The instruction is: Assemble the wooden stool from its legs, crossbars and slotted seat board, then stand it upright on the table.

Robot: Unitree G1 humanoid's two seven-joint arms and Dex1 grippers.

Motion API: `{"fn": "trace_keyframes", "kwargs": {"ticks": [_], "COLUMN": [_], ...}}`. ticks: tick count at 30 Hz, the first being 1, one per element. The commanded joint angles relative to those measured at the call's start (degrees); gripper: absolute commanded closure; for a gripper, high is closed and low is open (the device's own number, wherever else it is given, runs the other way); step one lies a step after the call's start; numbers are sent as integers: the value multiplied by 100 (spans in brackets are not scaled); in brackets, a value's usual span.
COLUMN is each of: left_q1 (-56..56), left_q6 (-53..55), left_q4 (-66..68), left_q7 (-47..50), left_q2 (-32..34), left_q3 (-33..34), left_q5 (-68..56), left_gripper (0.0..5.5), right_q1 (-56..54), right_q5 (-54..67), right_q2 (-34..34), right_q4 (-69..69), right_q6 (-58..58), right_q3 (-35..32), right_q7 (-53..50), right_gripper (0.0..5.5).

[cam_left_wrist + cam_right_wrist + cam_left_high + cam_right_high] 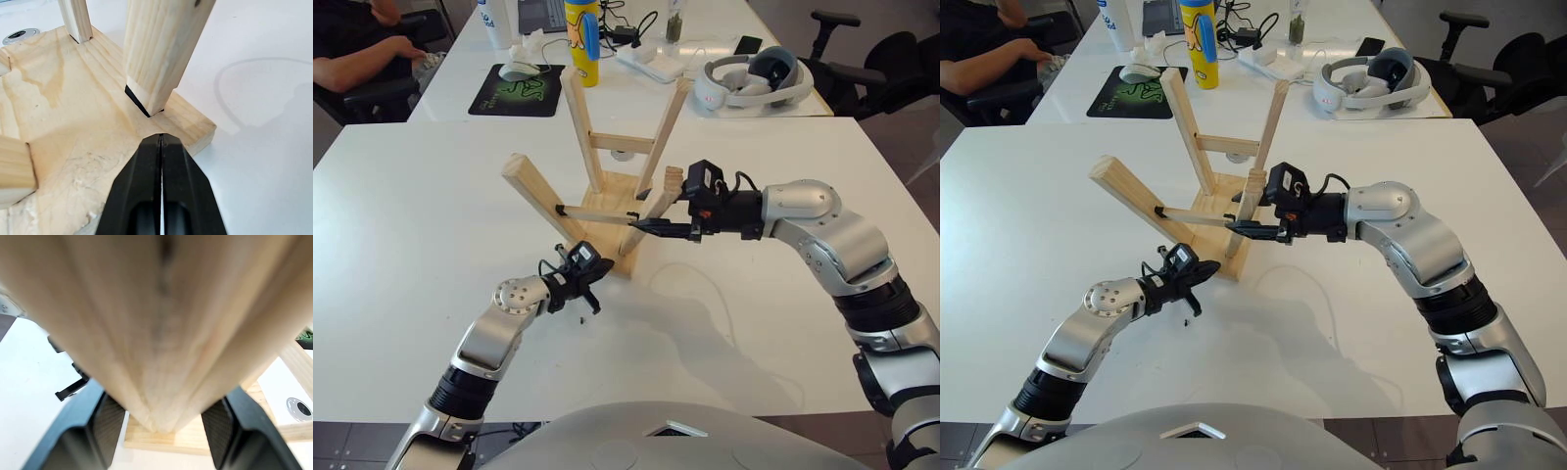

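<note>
Pale pine, upside down. Nearest me the left gripper (160,147) is pinched shut on nothing, its tip just beside a corner of the seat board (68,112), which lies flat on the white table (421,294). Just past it the right gripper (646,227) clamps the near leg (156,333), a pad on either side. That leg looks not quite home (a dark sliver shows at its foot), so I'd press it straight down its own line while the left tip pins the board. A crossbar (597,211) ties it to the splayed leg (533,191), and twisting could pop that joint. The table's far edge runs near the back legs (582,127); the widest room for tipping lies to the robot's right.
</note>
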Motion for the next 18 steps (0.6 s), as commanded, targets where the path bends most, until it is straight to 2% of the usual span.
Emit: {"fn": "trace_keyframes", "kwargs": {"ticks": [1, 9, 11, 14, 16, 18], "left_q1": [19, -72, -144, -430, -1148, -2266], "left_q6": [167, -106, -331, 212, 1136, 1642], "left_q4": [274, 167, -345, -1392, -1792, -1489], "left_q7": [11, -208, -759, -1640, -1623, -1156], "left_q2": [-33, 29, 284, 818, 989, 1262], "left_q3": [-140, -60, 144, 812, 1798, 2885], "left_q5": [109, -37, -434, -1607, -3419, -5517], "left_gripper": [550, 550, 550, 550, 550, 550], "right_q1": [370, 141, 237, 355, 416, 484], "right_q5": [-707, -847, -800, -750, -735, -726], "right_q2": [92, 77, 30, -24, -62, -99], "right_q4": [821, 1122, 1086, 1026, 1010, 994], "right_q6": [1354, 1305, 1318, 1342, 1340, 1336], "right_q3": [1175, 1330, 1284, 1205, 1153, 1100], "right_q7": [71, 129, 71, -9, -52, -93], "right_gripper": [344, 344, 344, 344, 344, 344]}}
